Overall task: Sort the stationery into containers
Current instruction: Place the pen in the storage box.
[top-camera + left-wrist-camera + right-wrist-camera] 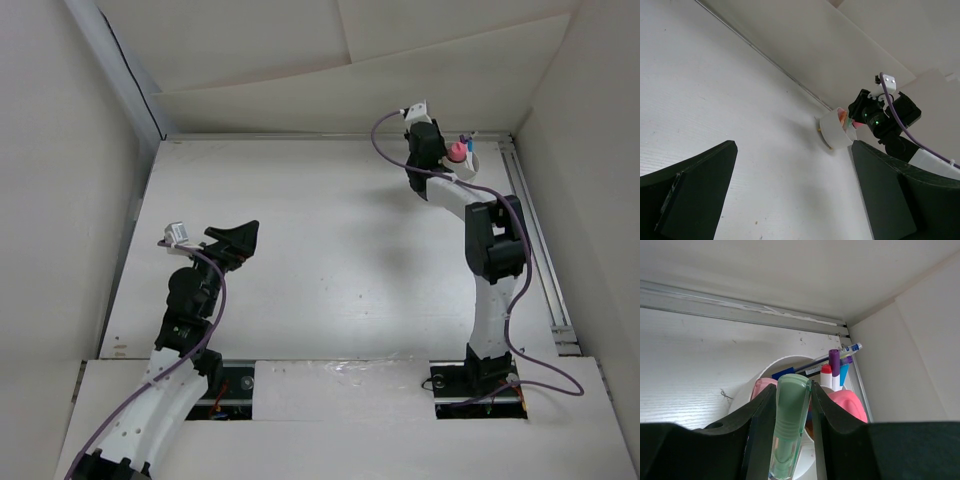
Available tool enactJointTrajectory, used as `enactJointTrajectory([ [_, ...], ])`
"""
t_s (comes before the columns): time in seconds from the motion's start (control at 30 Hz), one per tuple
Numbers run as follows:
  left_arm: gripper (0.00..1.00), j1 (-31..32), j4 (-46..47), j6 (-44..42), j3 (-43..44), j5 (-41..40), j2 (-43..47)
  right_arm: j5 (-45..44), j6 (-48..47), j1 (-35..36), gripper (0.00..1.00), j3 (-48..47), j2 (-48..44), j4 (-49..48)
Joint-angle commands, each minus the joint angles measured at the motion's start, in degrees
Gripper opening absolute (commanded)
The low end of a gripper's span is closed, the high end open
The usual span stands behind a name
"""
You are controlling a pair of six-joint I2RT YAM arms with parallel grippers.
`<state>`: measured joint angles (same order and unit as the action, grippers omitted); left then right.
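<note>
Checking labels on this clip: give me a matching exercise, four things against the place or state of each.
Things:
1. left gripper
2. right gripper
3. cup
4. pens

Place or state:
A. standing in the cup
B. open, holding nothing
C. shut on a green highlighter
D. near the far right corner of the table

Pairs: 1-B, 2-C, 3-D, 4-A
</note>
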<state>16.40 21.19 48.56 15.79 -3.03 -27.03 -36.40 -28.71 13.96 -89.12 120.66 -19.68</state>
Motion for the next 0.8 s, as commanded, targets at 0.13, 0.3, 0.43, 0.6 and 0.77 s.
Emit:
enactJointTrajectory([
  [0.13, 1.00, 0.03, 2.54, 0.05, 0.29, 0.83, 0.75, -2.44, 0.32, 0.46, 0.20, -0.18, 0.45, -1.50],
  [0.3, 1.00, 0.03, 2.01, 0.05, 0.29, 0.83, 0.75, -2.97, 0.85, 0.46, 0.20, -0.70, 0.98, -0.36],
  [0.43, 1.00, 0.03, 2.01, 0.05, 0.29, 0.83, 0.75, -3.58, 0.85, 0.46, 0.20, -1.93, 1.59, 1.57],
  [0.6, 1.00, 0.03, 2.01, 0.05, 0.29, 0.83, 0.75, -4.11, 0.85, 0.46, 0.20, -2.46, 2.12, 2.10],
  [0.77, 1.00, 0.03, 2.54, 0.05, 0.29, 0.83, 0.75, -4.11, 1.38, 0.46, 0.21, -2.99, 2.12, 2.63],
])
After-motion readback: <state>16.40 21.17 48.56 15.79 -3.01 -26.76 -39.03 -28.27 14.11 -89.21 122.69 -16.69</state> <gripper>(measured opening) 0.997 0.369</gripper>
